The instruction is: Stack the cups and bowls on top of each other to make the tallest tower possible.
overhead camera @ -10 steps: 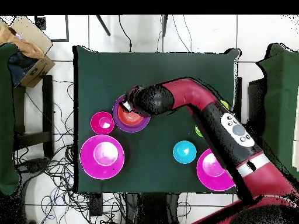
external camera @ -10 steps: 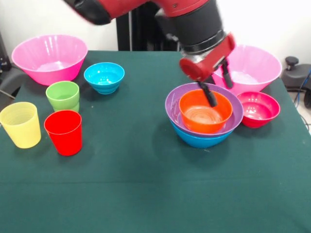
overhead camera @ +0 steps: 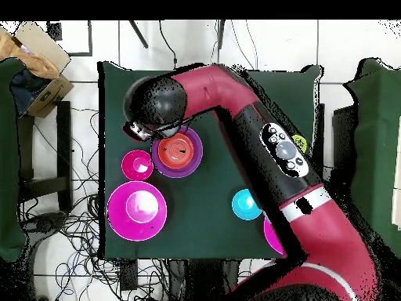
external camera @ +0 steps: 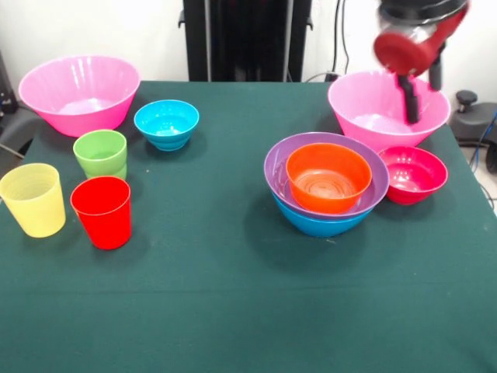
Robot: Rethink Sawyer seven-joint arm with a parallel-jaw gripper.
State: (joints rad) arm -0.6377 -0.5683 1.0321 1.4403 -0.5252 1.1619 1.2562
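The tower (external camera: 326, 186) is three nested bowls: blue (external camera: 318, 224) lowest, purple (external camera: 273, 167), orange (external camera: 328, 179) on top; it also shows in the overhead view (overhead camera: 177, 151). A big pink bowl (external camera: 371, 113) stands behind it, with a small crimson bowl (external camera: 413, 174) beside it. My gripper (external camera: 423, 101) hangs open and empty beside the tower, apart from it. At the left stand the second pink bowl (external camera: 79, 92), the cyan bowl (external camera: 167, 123), and the green (external camera: 101, 154), yellow (external camera: 33, 199) and red (external camera: 102, 211) cups, all upright.
In the overhead view the arm (overhead camera: 235, 102) crosses the table and hides most of the cups and part of one pink bowl (overhead camera: 272, 232). The other pink bowl (overhead camera: 137, 210), the crimson bowl (overhead camera: 137, 165) and the cyan bowl (overhead camera: 246, 204) show there. The robot pedestal (external camera: 247, 39) stands behind the table.
My gripper has lifted out of the orange bowl and moved up and a little aside. No bowl or cup has moved.
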